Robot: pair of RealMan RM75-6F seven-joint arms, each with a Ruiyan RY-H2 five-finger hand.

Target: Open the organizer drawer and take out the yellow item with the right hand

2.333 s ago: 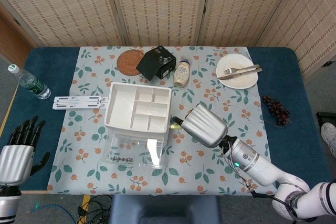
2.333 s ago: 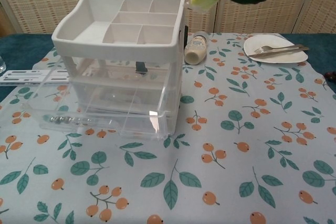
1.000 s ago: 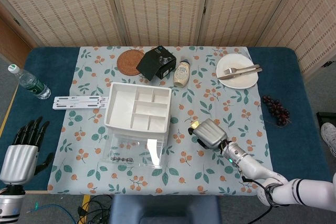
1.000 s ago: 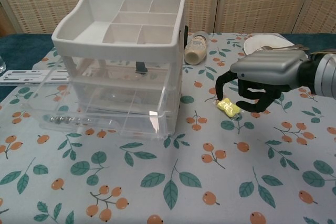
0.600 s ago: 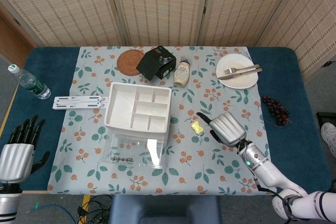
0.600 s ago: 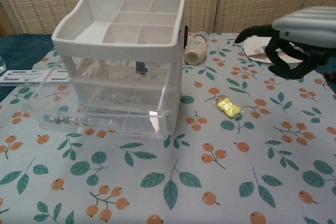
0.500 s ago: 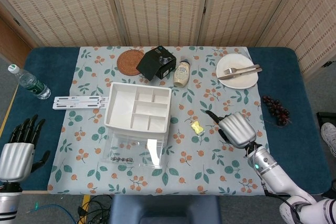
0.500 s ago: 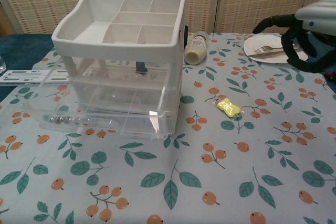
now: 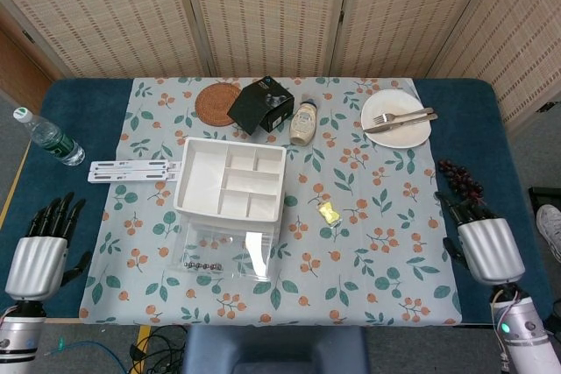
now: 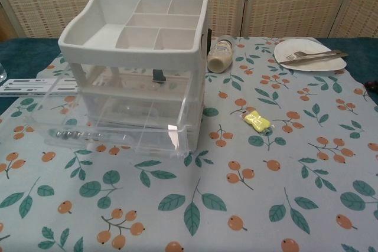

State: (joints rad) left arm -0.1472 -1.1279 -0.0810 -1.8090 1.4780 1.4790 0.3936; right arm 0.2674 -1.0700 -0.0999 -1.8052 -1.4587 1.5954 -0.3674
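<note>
Yellow item point(image 10: 257, 120): small, flat, pale yellow packet lying on the floral cloth, just right of the organizer point(image 10: 137, 51).
Drawer point(image 10: 106, 134): top one pulled open.
Right hand point(image 9: 486, 247): empty, fingers apart, at the bench's right edge.
Left hand point(image 9: 39, 256): empty, fingers spread.

Both pictures are brightly and evenly lit, with light that seems to come from above. Only soft, small shadows are seen, such as under the organizer point(image 10: 133, 69) and beside the yellow item point(image 10: 257, 120). A white shine is seen on the clear front of the open drawer point(image 10: 106, 137), and again in the head view point(image 9: 254, 247). Things are seen sharp in both views. In the chest view the near cloth point(image 10: 195, 216) looks a little soft. No bending is noticed at the edges.
</note>
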